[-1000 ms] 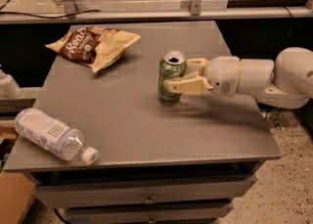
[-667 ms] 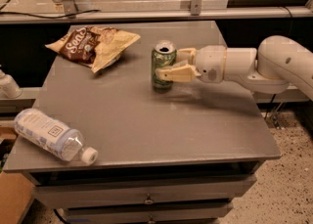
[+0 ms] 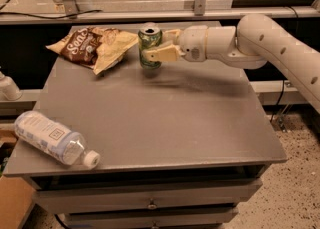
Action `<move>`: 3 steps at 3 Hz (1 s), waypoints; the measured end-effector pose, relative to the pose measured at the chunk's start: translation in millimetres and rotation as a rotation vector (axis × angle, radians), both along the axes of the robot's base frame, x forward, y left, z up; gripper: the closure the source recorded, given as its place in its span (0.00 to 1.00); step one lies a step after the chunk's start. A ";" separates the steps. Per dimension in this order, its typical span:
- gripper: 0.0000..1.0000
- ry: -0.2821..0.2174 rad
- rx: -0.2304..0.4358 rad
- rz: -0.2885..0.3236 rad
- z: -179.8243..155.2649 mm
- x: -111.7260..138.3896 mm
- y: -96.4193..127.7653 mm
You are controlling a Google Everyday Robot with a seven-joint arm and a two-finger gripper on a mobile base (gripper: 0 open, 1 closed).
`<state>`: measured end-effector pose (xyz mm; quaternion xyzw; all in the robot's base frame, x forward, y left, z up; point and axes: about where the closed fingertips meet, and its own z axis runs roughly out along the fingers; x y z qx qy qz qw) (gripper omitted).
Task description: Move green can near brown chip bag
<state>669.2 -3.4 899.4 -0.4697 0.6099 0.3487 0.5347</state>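
Note:
The green can (image 3: 148,43) is held upright with its silver top showing, just above the far middle of the grey table (image 3: 165,118). My gripper (image 3: 161,49) reaches in from the right and is shut on the can, one pale finger (image 3: 162,54) across its front. The brown chip bag (image 3: 95,46) lies flat just left of the can, its dark brown end with white lettering at the far left and its tan end almost touching the can.
A clear plastic bottle (image 3: 52,138) with a white cap lies on its side at the table's front left corner. A metal rail (image 3: 150,15) runs behind the table. A cardboard box (image 3: 12,208) sits on the floor at lower left.
My gripper has carried the green can from the table's middle right toward the far left, so it now hangs just above the table, right beside the chip bag's tan end.

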 end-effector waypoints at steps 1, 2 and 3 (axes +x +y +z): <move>1.00 0.015 -0.013 0.022 -9.3 15.3 25.4; 1.00 0.036 -0.013 0.051 -20.8 19.6 50.6; 1.00 0.052 -0.015 0.072 -30.5 21.3 67.9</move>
